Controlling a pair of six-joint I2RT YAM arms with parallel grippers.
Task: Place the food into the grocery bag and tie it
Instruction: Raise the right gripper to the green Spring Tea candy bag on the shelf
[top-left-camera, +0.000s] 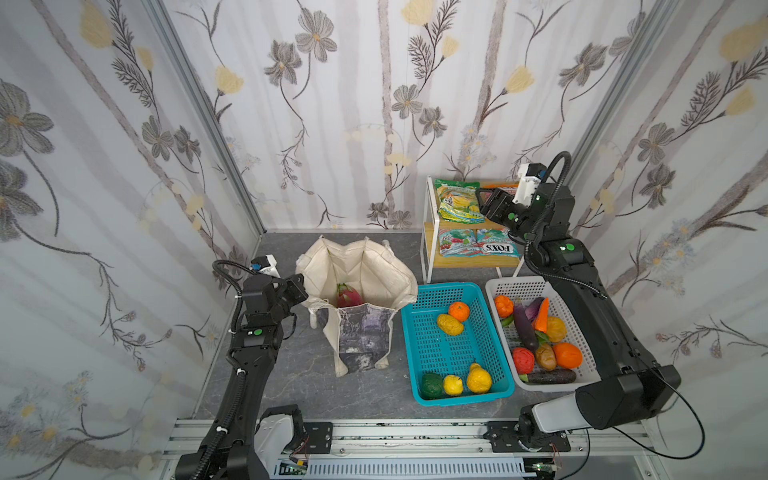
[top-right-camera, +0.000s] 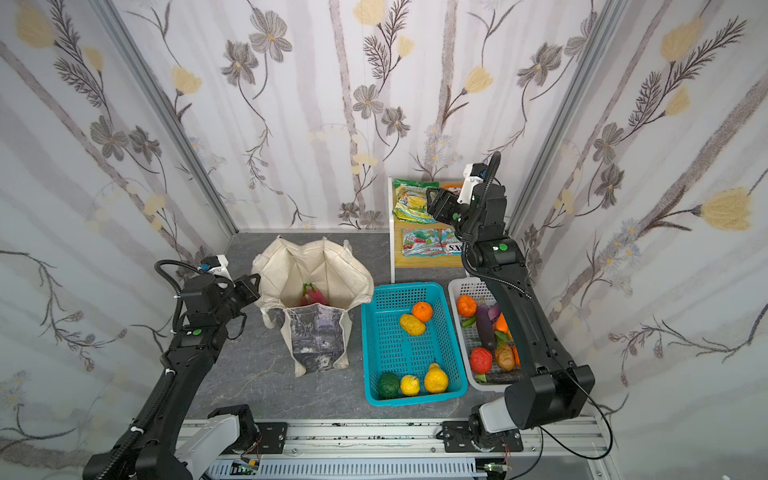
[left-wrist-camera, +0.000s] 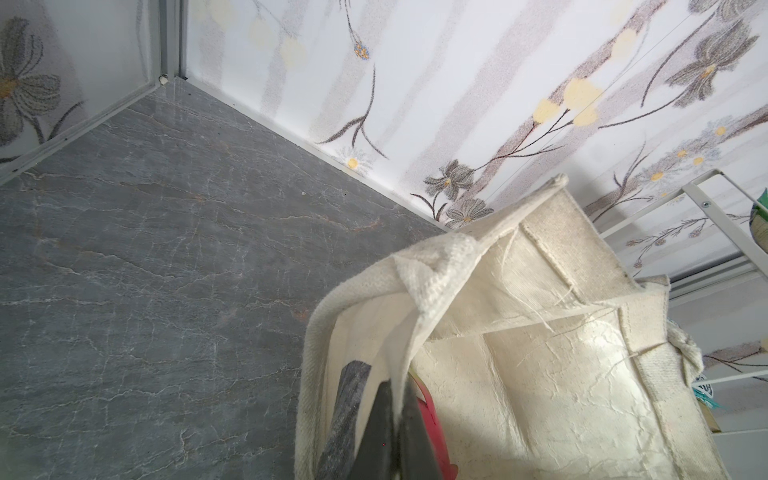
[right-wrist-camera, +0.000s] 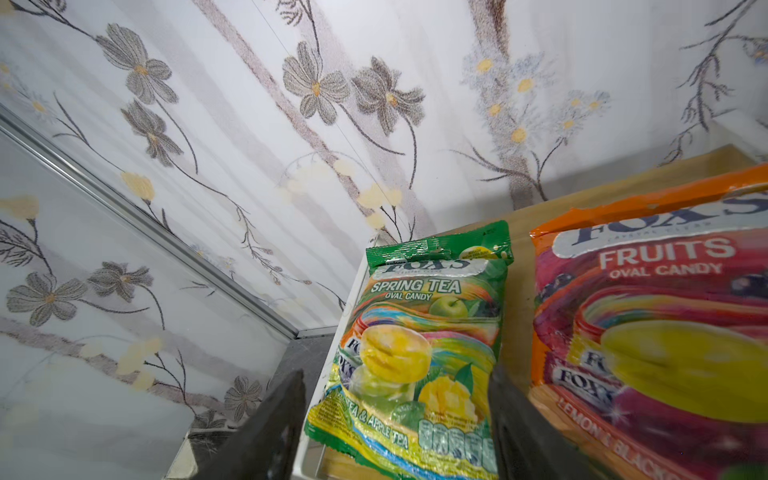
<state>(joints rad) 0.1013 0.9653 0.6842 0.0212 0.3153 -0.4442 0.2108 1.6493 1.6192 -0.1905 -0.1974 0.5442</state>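
Item: green Spring Tea packet (right-wrist-camera: 419, 328), on shelf (right-wrist-camera: 521, 241).
Position: between the parted fingers of the right gripper (right-wrist-camera: 395, 419), long axis running straight ahead of it. Contact possibly not yet made.
Right arm nearer.
Left gripper (left-wrist-camera: 390, 419): clamped on the rim of the grocery bag (left-wrist-camera: 519, 374), well apart.

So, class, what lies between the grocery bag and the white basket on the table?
The teal basket, holding five toy fruits, sits between the grocery bag and the white basket; both top views show it.
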